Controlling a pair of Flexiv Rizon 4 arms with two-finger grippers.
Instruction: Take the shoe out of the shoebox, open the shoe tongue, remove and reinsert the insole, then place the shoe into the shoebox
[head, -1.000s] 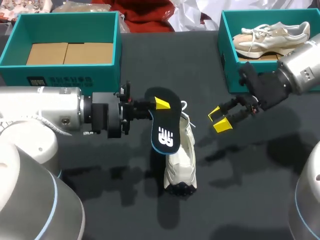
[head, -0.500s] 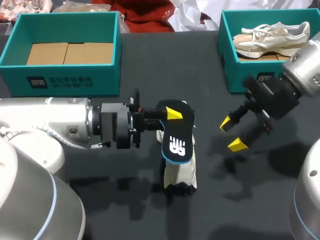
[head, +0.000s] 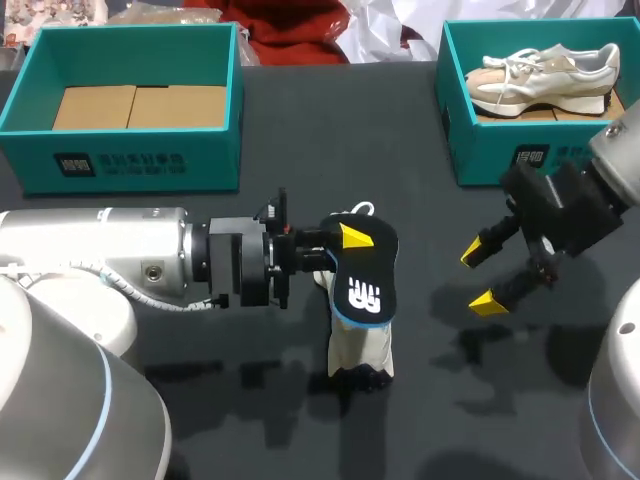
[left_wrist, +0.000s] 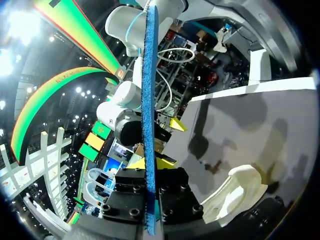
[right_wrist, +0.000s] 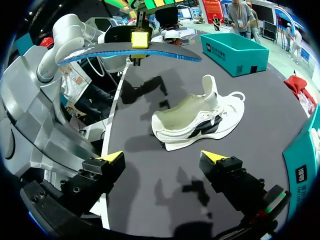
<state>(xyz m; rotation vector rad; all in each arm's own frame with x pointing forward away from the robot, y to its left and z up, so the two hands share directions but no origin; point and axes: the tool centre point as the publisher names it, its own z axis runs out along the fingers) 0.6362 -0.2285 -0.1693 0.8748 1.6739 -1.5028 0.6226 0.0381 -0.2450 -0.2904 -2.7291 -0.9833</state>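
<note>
Insole (head: 362, 280) (white logo showing) clamped in left jaws above shoe (head: 360, 350), right jaws apart

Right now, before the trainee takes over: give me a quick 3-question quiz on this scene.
1. True or false: the left gripper is shut on the insole.
2. Fill the gap: the right gripper is ____ and holds nothing.
3. Where is the shoe below the insole? A. in a person's hand. B. lying on the table. C. in the right gripper.

Key: 1 true; 2 open; 3 B.
</note>
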